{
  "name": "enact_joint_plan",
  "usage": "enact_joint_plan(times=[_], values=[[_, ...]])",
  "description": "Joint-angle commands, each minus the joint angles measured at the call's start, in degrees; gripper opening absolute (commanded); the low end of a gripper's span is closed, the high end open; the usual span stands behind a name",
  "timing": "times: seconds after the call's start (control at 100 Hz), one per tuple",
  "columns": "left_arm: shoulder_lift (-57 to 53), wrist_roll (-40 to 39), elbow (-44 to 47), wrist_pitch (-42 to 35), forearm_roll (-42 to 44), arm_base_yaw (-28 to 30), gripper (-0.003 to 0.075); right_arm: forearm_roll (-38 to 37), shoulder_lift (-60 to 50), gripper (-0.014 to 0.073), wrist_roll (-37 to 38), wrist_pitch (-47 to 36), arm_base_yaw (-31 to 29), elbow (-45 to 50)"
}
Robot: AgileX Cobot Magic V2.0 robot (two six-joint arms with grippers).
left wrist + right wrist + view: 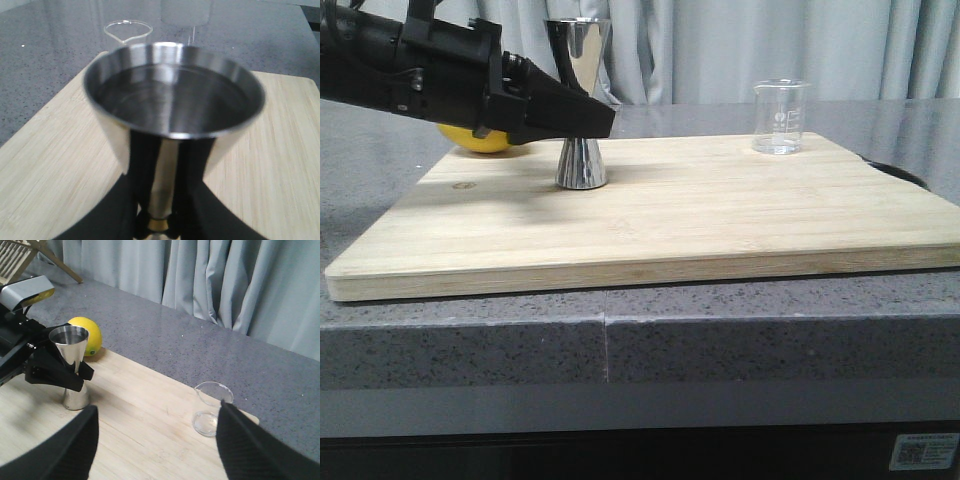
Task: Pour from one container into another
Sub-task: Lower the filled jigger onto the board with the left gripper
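Steel jigger stands upright on the wooden board, toward nine o'clock of the board in the front view, and the left gripper has its black fingers on both sides of the narrow waist with the gold band; it appears closed on the waist, with the jigger's foot on the wood; the glass beaker stands well apart, near the far edge at about two o'clock, and nothing touches it; the right gripper hangs above the board with its jaws spread wide and empty, the beaker showing just inside one finger in its own view. Risks, as I judge them: the waist is thin and polished, so the jigger may turn or slip in the fingers if the arm moves it; being tall on a small foot, it may fall if pushed sideways; the beaker is light, smooth glass, and a closing finger that meets it off-centre could push it off the far edge; the lemon just behind the jigger could be bumped and roll.
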Motion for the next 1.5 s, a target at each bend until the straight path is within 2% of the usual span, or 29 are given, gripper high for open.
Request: enact_joint_plan(times=[0.0,0.95,1.05,1.31,1.49], values=[[-2.4,0.2,-1.8,4.0,-4.2,0.1,-0.0011,2.4,-0.7,0.0453,-0.1,-0.5,-0.3,-1.4],[-1.7,0.2,-1.8,4.2,-3.8,0.1,-0.0004,2.4,-0.7,0.0453,-0.1,-0.5,-0.3,-1.4],[-1.7,0.2,-1.8,4.2,-3.8,0.1,0.0031,2.5,-0.7,0.0453,-0.1,-0.5,-0.3,-1.4],[-1.7,0.2,-1.8,4.2,-3.8,0.1,0.0181,2.5,-0.7,0.0453,-0.1,-0.5,-0.3,-1.4],[-1.7,0.2,-1.8,4.6,-3.8,0.1,0.0221,2.5,-0.7,0.0453,-0.1,-0.5,-0.3,-1.4]])
